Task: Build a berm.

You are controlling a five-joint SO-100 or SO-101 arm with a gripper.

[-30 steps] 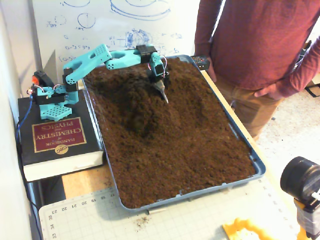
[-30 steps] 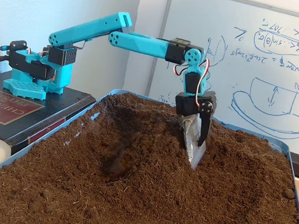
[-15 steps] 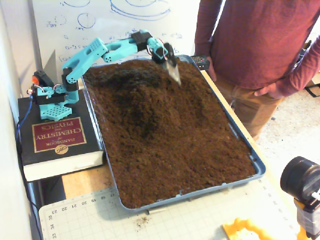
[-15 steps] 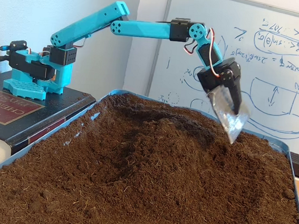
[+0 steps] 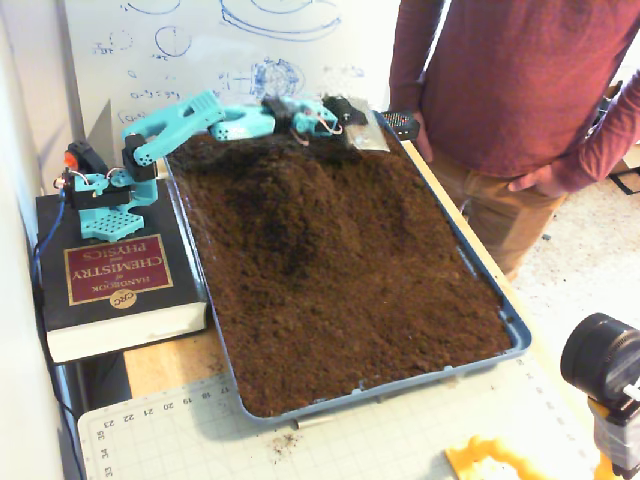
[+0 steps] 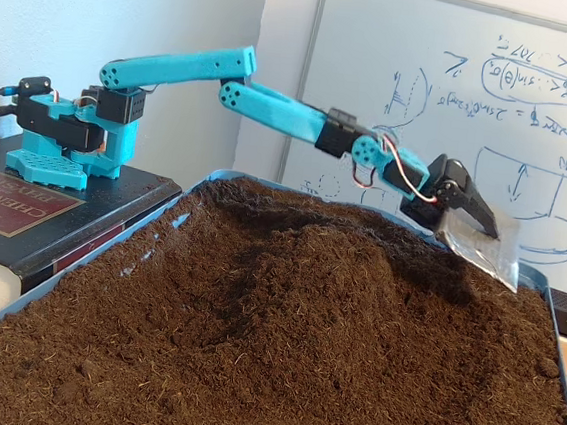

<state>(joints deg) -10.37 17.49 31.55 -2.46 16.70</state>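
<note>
Book [image 5: 115,280]: thick dark volume at the left in both fixed views, flat on the table beside the tray; carries the arm's base.
Arm [image 6: 273,109]: teal, base on the book, stretched out low toward the tray's far corner near the whiteboard.
Tray [image 5: 515,330]: blue rim, filled with dark brown soil.
Berm [image 5: 285,200]: rounded ridge of loose soil in the left-rear part of the tray, just beside the arm's base side; slopes down to flatter soil on the right. In a fixed view [image 6: 298,274] it rises in the middle, below the outstretched arm.
Gripper [image 6: 487,242]: at the far end of the tray, right of the berm's crest; fingers pressed together on the metal scoop [image 6: 481,250].
Scoop: blade tilted down, just above the soil; whether it touches cannot be told.
Person [image 5: 520,90]: red shirt, standing at the tray's right side.
</note>
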